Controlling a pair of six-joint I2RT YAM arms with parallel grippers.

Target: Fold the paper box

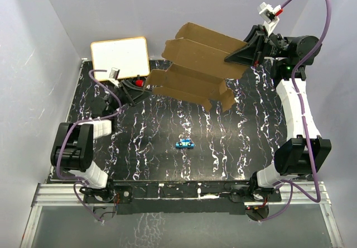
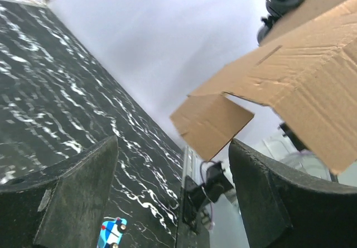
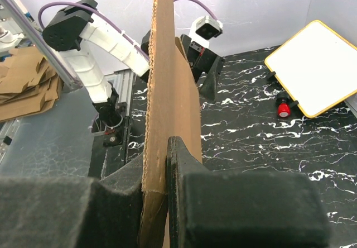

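Overhead, 2 robot arms reach up the frame over a black desk (image 1: 167, 164) veined with white like marble.

At the upper left stands a propped-up white board (image 1: 120, 58) with a tan frame and rounded corners. A small red object (image 1: 138, 83) sits just off its lower right corner. The left fingers (image 2: 78, 198) are in the same area, near the left end of the paper box (image 1: 195, 72). The left wrist view shows these 2 dark, rough-faced fingers spread wide with nothing gripped. A square brown flap of the box hangs beyond them in the middle of that frame.

The paper box fills the upper centre of the overhead view. It is plain brown corrugated cardboard, a die-cut sheet partly bent into a long open trough. Flaps and tabs stick out at its ends. It is raised and tilted, and I cannot tell whether its lower left end touches the desk. Below it, at the centre of the frame and well apart, sits a tiny blue toy car (image 1: 184, 143).

At the upper right, the right fingers (image 3: 234, 203) are clamped on the right end of the box. The right wrist view shows the thin sheet edge-on, its fluted core visible, pinched upright between 2 black, matte fingers.

The step in hand looks like shaping the sheet in the air, with 1 arm holding it and the other free. The folding seems only partly done, since the walls are bent but no end is closed. The next move likely calls for the left fingers to close on a left-end flap and crease it along its score line. The cardboard is light and springy, so the right grip must hold firm or the sheet will twist.
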